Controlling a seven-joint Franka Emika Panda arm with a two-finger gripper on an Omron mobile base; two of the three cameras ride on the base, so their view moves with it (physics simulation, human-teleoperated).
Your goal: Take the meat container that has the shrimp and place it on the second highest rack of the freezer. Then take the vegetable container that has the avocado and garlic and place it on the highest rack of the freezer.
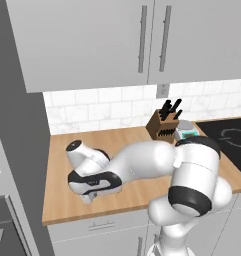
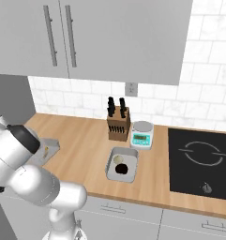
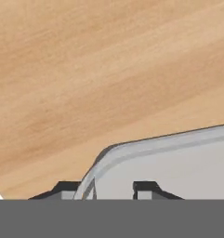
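Straddling the near rim of the meat container (image 3: 178, 162), the gripper (image 3: 106, 188) is sitting low over the wooden counter (image 3: 85, 69), fingers narrowly parted, probably lining up a rim pinch. Vegetable container (image 2: 121, 164) is waiting beside the scale (image 2: 142, 134), untouched.

A knife block (image 2: 118, 123) stands on the wooden counter (image 2: 81, 145), a kitchen scale (image 2: 142, 135) at its 3 o'clock, a black cooktop (image 2: 201, 161) farther right.
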